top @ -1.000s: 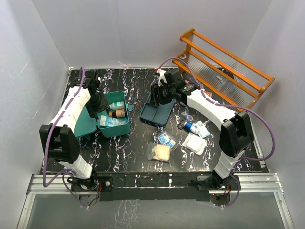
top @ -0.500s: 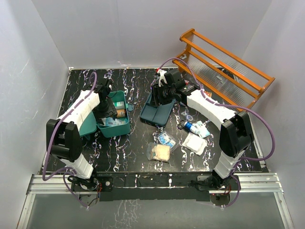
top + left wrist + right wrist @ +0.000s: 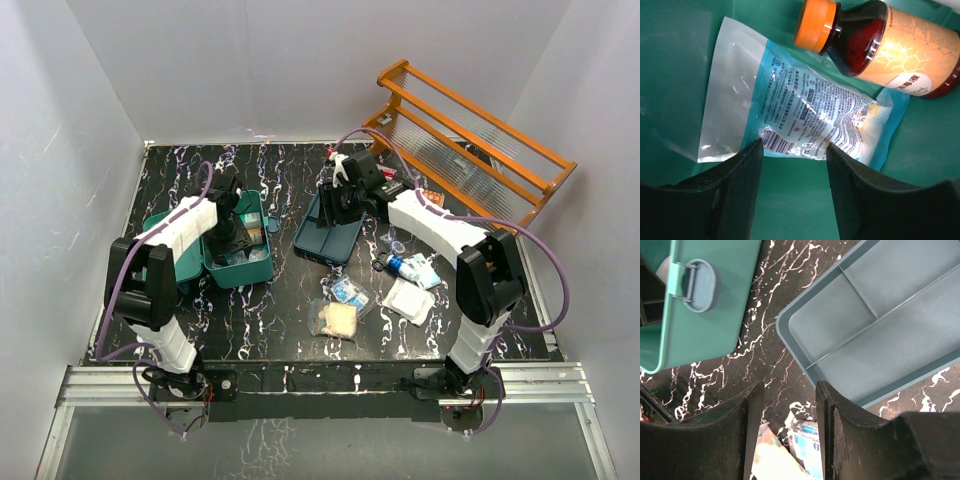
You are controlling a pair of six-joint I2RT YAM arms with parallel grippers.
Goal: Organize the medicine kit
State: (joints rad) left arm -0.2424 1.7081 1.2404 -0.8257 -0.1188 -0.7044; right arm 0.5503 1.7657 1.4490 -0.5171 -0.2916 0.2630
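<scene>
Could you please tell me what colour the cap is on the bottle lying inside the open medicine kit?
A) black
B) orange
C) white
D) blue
B: in the left wrist view, the bottle lying in the medicine kit beside a printed pouch has a bright orange cap.

Black white-veined table (image 3: 275, 312) — open medicine kit (image 3: 238, 277) at left, divided tray (image 3: 335, 242) mid-table, loose packets (image 3: 340, 318) and a tube (image 3: 408, 267) front-right.
</scene>
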